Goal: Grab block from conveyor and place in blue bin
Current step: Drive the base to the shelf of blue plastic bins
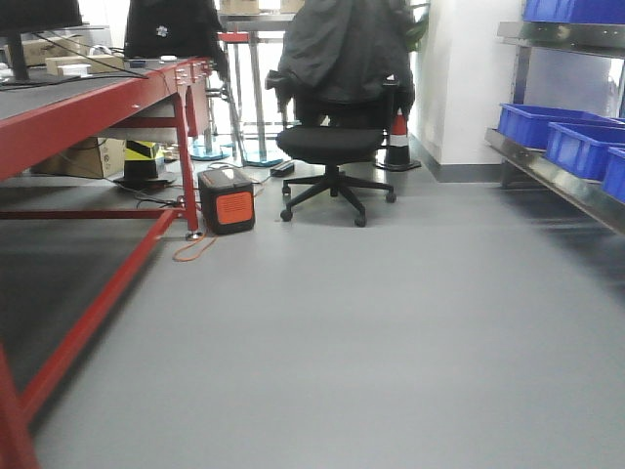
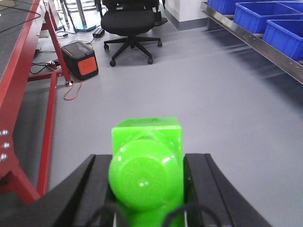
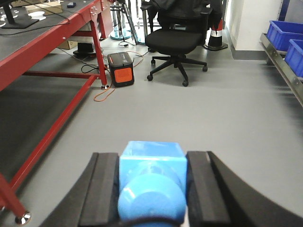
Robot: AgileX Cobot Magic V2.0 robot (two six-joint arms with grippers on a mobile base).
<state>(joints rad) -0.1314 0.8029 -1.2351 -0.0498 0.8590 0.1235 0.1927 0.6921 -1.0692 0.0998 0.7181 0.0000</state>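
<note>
Pads (image 3: 105,189) of my right gripper (image 3: 151,160) clamp the small bright blue plastic block (image 3: 151,189), held above the grey floor (image 3: 222,109). Its domed stud faces back toward my wrist and its cube base points ahead. My left gripper (image 2: 147,158) grips a bright green plastic block (image 2: 147,177) likewise. The red-framed, dark-belted conveyor (image 3: 47,42) stands to my left.

A black office chair (image 1: 337,147) with a dark jacket (image 1: 342,44) draped over its back stands on the grey floor (image 1: 391,332), a striped traffic cone (image 1: 398,135) just behind it. To its left sits a black box with an orange face (image 1: 227,200) — an orange cable (image 1: 192,252) looped beside it. A bright green block (image 2: 147,165) fills the near left wrist view.
</note>
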